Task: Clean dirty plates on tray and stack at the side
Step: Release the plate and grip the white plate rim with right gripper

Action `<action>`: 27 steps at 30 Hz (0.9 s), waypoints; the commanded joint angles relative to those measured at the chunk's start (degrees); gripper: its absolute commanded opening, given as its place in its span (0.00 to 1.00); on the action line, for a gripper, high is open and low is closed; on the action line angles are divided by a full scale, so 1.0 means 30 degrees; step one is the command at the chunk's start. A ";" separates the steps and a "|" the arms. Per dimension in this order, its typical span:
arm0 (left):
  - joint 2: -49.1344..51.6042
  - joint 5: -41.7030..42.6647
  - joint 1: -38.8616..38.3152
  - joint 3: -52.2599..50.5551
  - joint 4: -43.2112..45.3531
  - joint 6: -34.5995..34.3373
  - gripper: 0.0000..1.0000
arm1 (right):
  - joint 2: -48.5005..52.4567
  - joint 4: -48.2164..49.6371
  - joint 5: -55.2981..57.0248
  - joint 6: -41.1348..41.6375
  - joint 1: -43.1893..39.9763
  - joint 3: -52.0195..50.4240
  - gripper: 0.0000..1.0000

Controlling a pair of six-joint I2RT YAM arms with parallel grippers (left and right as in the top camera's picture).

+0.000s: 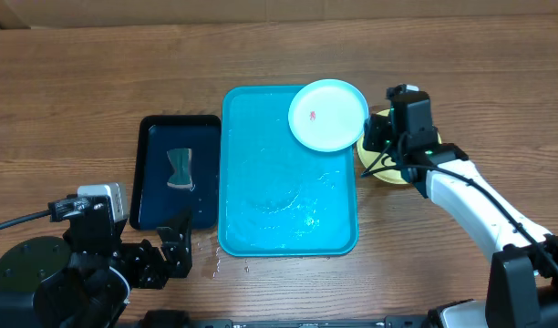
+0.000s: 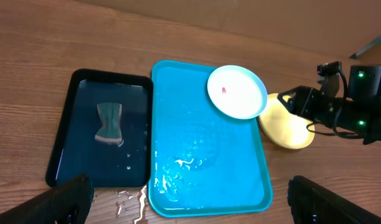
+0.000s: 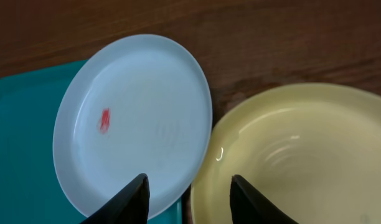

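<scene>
On the blue tray (image 1: 261, 210), far-right corner, one cyan plate (image 1: 328, 114); one yellow plate (image 2: 290, 127) rightward. The right tool (image 3: 188, 182) half-open over both; left tool (image 2: 189, 186) wide, empty.

Right arm (image 1: 466, 187): white shell, black joints, cables. Left arm (image 1: 97, 264): black, silver camera box (image 1: 98, 199).

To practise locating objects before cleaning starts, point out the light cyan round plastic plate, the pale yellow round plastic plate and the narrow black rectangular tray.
Light cyan round plastic plate (image 1: 327, 115): overhead view, its middle.
Pale yellow round plastic plate (image 2: 287, 127): left wrist view, inner face.
Narrow black rectangular tray (image 1: 156, 208): overhead view, bare floor.
</scene>
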 commanded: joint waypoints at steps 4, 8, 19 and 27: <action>0.0029 0.0073 0.0000 0.0189 0.0022 0.0044 1.00 | 0.0255 0.1749 0.1676 0.0758 0.0197 -0.0022 0.48; 0.0029 0.0073 0.0000 0.0189 0.0022 0.0044 1.00 | 0.1158 0.3344 0.1668 0.0845 0.0197 -0.0022 0.49; 0.0029 0.0073 0.0000 0.0189 0.0015 0.0044 1.00 | 0.4218 0.5989 0.1807 0.0838 0.0197 -0.0022 0.40; 0.0029 0.0073 0.0000 0.0189 0.0022 0.0044 1.00 | 0.4218 0.5406 0.1800 0.0845 0.0197 -0.0022 0.29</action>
